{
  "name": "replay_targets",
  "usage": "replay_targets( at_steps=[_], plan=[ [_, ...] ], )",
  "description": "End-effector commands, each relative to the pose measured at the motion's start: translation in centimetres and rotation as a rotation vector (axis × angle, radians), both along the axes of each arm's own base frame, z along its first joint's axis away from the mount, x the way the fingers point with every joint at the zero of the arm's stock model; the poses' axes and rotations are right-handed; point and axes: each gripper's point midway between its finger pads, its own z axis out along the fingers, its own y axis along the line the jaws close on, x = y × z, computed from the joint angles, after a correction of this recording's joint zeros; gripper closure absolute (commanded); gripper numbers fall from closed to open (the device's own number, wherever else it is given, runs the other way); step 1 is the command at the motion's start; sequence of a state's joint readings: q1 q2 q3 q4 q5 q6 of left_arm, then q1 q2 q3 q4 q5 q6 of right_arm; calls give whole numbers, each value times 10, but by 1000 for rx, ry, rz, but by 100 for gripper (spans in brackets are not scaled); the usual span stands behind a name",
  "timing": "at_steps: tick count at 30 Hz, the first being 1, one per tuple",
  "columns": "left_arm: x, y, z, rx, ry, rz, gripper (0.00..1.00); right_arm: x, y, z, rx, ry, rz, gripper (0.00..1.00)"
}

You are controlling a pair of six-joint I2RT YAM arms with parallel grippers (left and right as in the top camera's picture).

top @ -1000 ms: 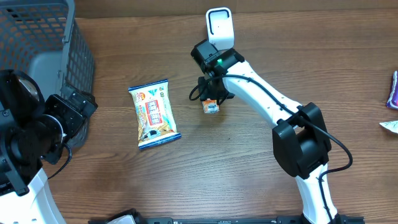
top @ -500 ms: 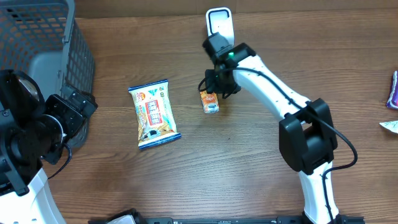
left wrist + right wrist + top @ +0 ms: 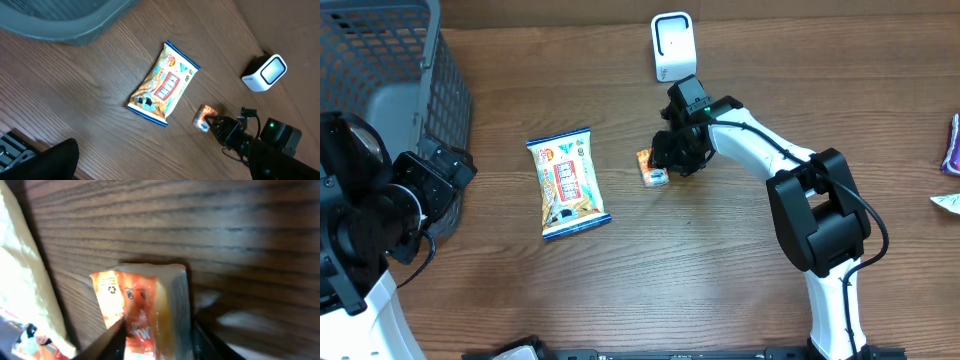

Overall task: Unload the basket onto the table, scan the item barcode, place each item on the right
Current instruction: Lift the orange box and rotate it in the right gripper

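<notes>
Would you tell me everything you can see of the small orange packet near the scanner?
The small orange packet is a glossy, soft-looking sachet, orange with a paler end and small printed marks too fine to read. It lies on the wooden table, between the white scanner and the larger snack bag, apart from both. The right gripper straddles it, with a finger against each long side.
</notes>
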State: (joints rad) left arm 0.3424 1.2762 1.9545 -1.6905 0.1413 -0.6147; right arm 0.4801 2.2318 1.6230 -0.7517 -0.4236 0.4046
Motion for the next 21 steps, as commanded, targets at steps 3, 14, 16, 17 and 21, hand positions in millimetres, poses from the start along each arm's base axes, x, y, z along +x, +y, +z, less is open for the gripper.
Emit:
replay_targets(
  at_steps=[3, 14, 16, 17, 21],
  plan=[
    [-1, 1, 2, 7, -7, -2, 0, -10, -9, -14, -12, 60, -27, 63],
    [-1, 1, 2, 7, -7, -2, 0, -10, -16, -9, 46, 112, -48, 92],
    [-1, 1, 2, 7, -7, -2, 0, -13, -11, -5, 81, 128, -38, 96],
    [-1, 1, 2, 7, -7, -2, 0, -13, -7, -2, 107, 136, -33, 96],
    [-1, 1, 2, 7, -7, -2, 0, -11, 15, 34, 327, 172, 19, 96]
  ],
)
